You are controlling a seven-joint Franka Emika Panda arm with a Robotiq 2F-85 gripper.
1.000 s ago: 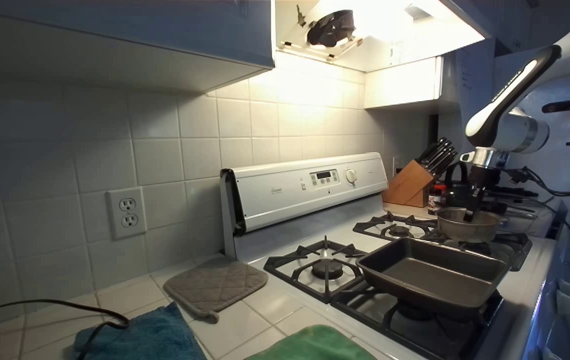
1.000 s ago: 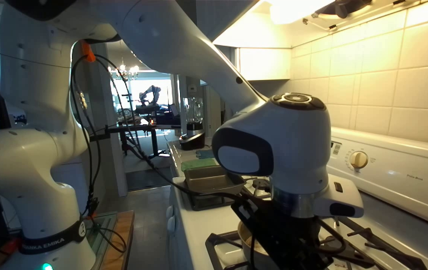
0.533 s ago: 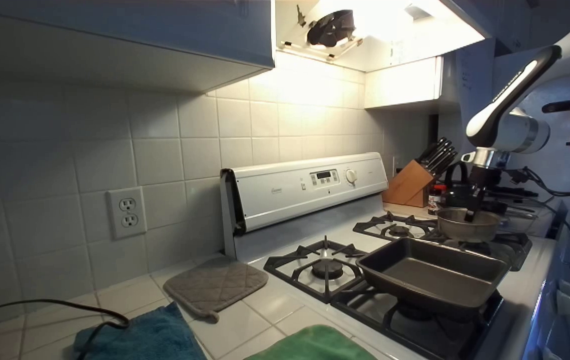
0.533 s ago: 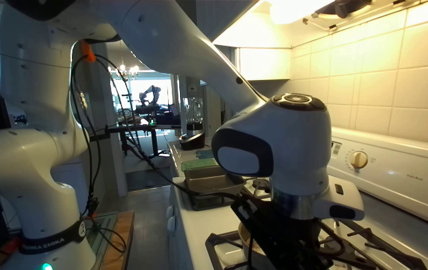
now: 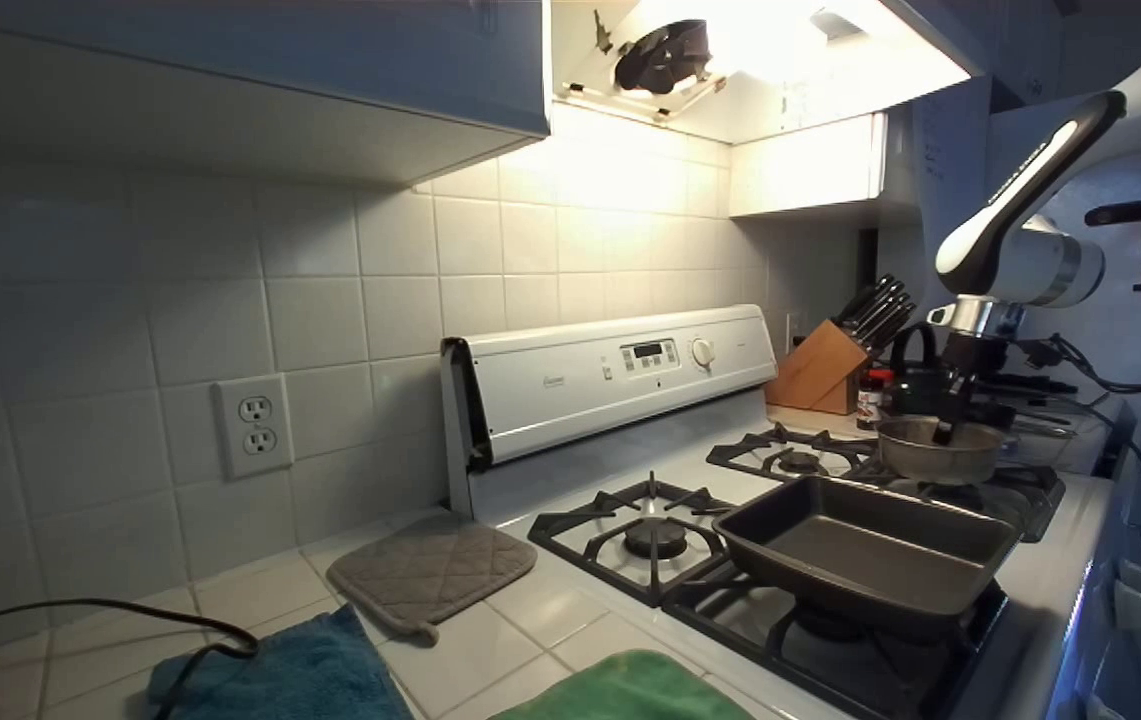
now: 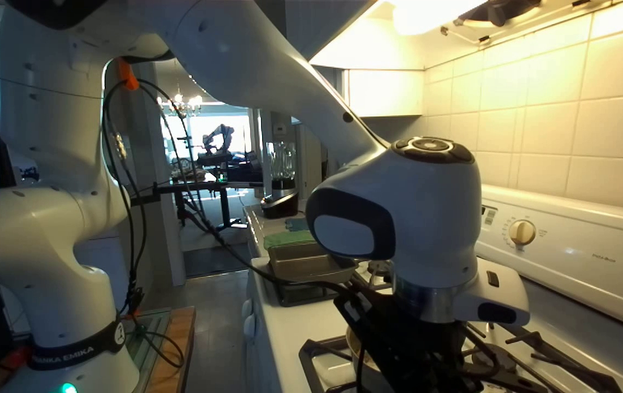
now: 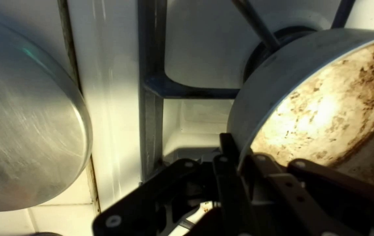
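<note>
1. Compared with a second ago, the gripper (image 5: 944, 432) sits slightly further toward 3 o'clock in an exterior view, and the pot (image 5: 935, 465) seems to follow; the baking pan (image 5: 860, 550), at 7 o'clock from the pot, stays put
2. The gripper is clenched on the pot's rim, one finger outside the wall, one inside; in the wrist view most of the pot lies at 2 o'clock from the grip, over the grate (image 7: 203, 92); I cannot tell whether it touches
3. What could go wrong: the pot may twist or tip, its weight hanging to one side of a narrow pinch; kept low, its base could catch on the grate
4. The wrist view shows the fingers straddling the wall, with a round metal piece (image 7: 32, 131) at 9 o'clock; in an exterior view the arm (image 6: 431, 229) hides that grip; the knife block (image 5: 815, 370), at 10 o'clock from the pot, shows only in an exterior view
</note>
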